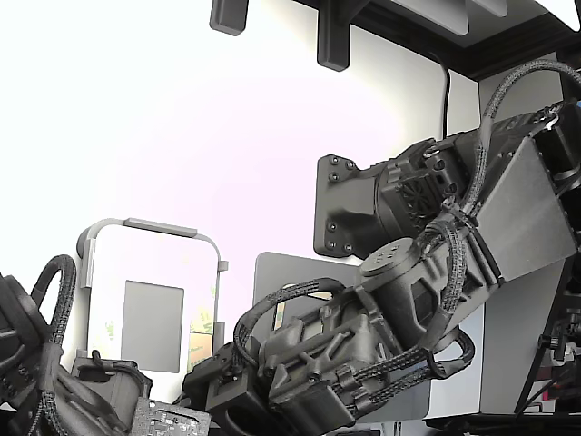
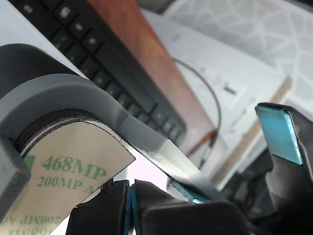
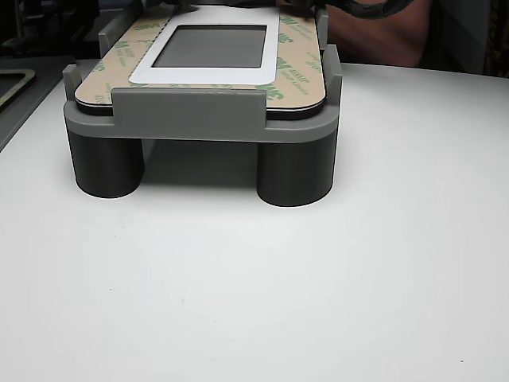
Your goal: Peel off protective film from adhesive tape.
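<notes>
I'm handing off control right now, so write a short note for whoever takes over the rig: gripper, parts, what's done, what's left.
Gripper: blue-padded fingers look pressed together just beside the film's corner; whether film is pinched between them cannot be told.
Protective film: cream, green print, appears flat on the adhesive tape around the white panel.
Panel sits in the grey fixture on the table.
Done: approach to the corner.
Left: lift the film edge and peel it off.

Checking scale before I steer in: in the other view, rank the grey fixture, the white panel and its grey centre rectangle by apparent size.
1. Grey fixture, widest, on round legs.
2. White panel lying on it.
3. Grey centre rectangle, inside the panel.
The panel lies farther back, but nesting fixes the order.
</notes>
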`<action>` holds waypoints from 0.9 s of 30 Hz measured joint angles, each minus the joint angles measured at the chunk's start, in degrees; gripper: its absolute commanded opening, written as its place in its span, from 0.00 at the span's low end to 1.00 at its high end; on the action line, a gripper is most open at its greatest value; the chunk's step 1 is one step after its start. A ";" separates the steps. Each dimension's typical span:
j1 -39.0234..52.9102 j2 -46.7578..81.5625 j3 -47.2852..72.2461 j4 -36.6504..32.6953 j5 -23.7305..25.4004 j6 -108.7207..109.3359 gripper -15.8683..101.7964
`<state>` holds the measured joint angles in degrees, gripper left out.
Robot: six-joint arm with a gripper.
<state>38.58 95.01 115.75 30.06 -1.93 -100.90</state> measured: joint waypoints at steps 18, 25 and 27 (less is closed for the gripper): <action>-0.35 0.09 0.53 0.44 -0.44 -1.14 0.06; -0.79 0.18 0.62 0.53 -0.62 -1.49 0.06; -0.88 0.18 0.62 0.53 -0.62 -1.67 0.06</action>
<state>37.71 95.19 116.37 30.59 -2.55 -102.57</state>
